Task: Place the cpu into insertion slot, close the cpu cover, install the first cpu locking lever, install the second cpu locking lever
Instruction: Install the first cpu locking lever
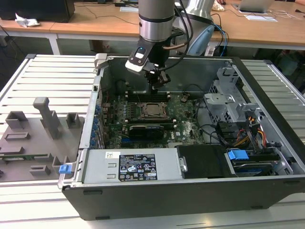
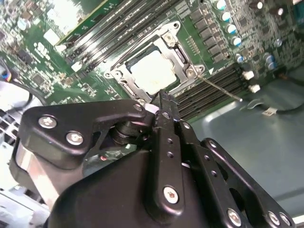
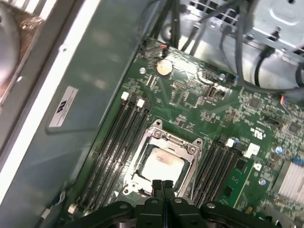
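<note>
The cpu (image 3: pixel 161 164) lies flat in the insertion slot (image 1: pixel 151 110) on the green motherboard, its pale metal top showing in both wrist views (image 2: pixel 153 71). The cpu cover (image 3: pixel 189 151), a silver frame, lies down around it (image 2: pixel 176 47). A thin wire locking lever (image 2: pixel 221 89) sticks out from one socket corner over the memory slots. My gripper (image 1: pixel 159 86) hangs just above the far edge of the socket, shut with nothing between its fingers (image 3: pixel 162 184). Its fingertips (image 2: pixel 164 102) point at the socket rim.
The motherboard sits deep in an open computer case (image 1: pixel 267 76) with tall walls around it. Black memory slots (image 3: pixel 111 147) flank the socket on both sides. A drive cage (image 1: pixel 233 102) and cable bundles (image 1: pixel 252 133) fill the exterior view's right. A grey fixture tray (image 1: pixel 38 133) lies outside on that view's left.
</note>
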`<control>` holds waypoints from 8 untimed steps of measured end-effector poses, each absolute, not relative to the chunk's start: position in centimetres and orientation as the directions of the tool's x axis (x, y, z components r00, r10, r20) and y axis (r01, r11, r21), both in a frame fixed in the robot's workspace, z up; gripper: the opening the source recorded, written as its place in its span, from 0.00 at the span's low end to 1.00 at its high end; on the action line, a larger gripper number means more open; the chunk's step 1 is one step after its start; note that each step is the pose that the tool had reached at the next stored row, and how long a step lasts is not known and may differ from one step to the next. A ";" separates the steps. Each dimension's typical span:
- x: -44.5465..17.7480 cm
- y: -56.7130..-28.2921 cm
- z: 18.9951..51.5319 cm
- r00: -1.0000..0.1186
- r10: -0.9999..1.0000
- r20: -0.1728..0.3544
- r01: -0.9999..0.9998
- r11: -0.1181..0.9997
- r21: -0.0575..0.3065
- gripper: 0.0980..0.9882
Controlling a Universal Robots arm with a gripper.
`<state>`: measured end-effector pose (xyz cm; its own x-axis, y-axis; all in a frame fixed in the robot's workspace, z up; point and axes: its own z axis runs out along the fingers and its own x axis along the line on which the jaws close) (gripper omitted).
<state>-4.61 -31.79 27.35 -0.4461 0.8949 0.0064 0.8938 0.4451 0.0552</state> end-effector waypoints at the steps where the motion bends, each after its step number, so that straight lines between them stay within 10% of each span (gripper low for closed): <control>1: -4.6 -31.8 27.3 -0.459 0.888 0.006 0.887 0.458 0.055 0.01; 8: -4.6 -31.8 27.3 -0.570 0.821 0.007 0.820 0.569 0.055 0.01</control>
<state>-4.60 -31.79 27.35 -0.5703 0.8214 0.0065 0.8203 0.5692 0.0553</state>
